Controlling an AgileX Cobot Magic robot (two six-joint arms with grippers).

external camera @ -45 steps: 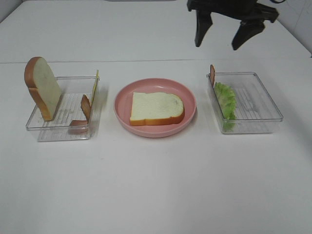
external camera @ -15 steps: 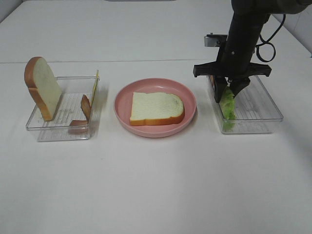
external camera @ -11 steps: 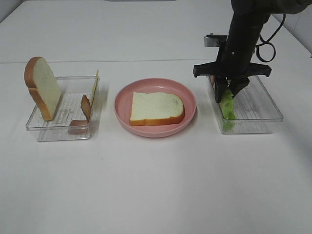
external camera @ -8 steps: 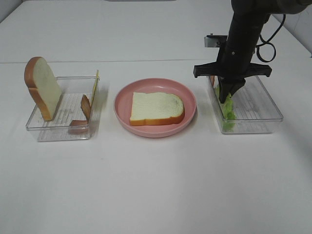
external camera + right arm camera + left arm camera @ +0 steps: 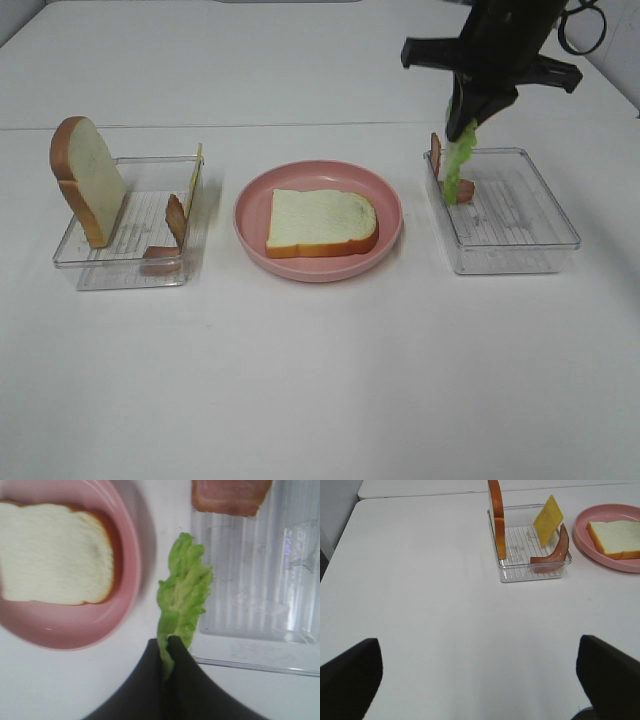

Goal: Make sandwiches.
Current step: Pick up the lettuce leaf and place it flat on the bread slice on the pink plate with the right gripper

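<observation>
Overhead, ruffled lettuce (image 5: 459, 160) in right gripper (image 5: 474, 112)

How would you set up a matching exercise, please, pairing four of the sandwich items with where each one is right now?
Things:
1. lettuce
2. flat bread slice
3. upright bread slice
4. meat slice seen in the right wrist view

Places:
a. in the left clear tray
b. hanging from the shut right gripper
c. in the right clear tray
d. lying on the pink plate

Pairs: 1-b, 2-d, 3-a, 4-c
</observation>
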